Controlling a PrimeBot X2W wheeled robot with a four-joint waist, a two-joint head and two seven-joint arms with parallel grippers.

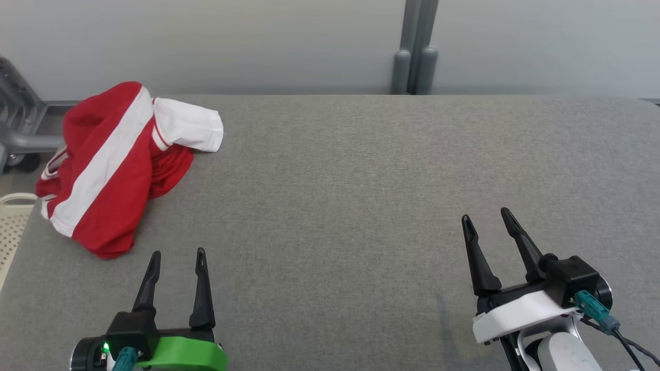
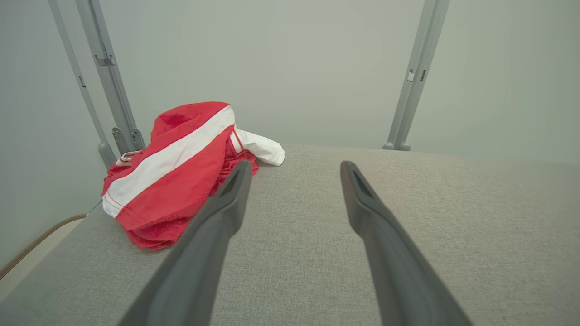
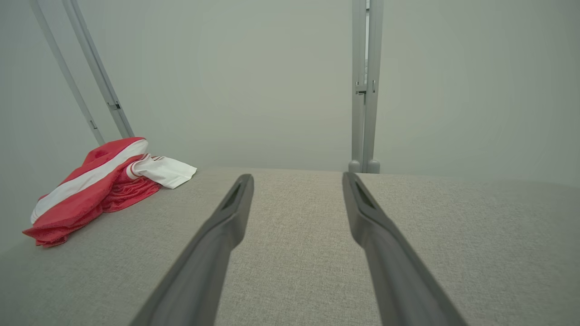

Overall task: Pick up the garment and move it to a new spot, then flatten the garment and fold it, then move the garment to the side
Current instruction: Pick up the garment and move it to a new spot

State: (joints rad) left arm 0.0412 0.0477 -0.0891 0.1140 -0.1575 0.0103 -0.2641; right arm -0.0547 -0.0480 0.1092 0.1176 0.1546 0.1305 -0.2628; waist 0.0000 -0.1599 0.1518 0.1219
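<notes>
Here, red-white garment [image 1: 111, 165] near left jaws, far from right jaws, both released.

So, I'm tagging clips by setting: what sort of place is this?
Probably a robot test bench, not a home: grey padded table, bare wall, metal posts behind, one crumpled garment.

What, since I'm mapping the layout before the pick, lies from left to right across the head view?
garment → left gripper → grey post → right gripper
</notes>
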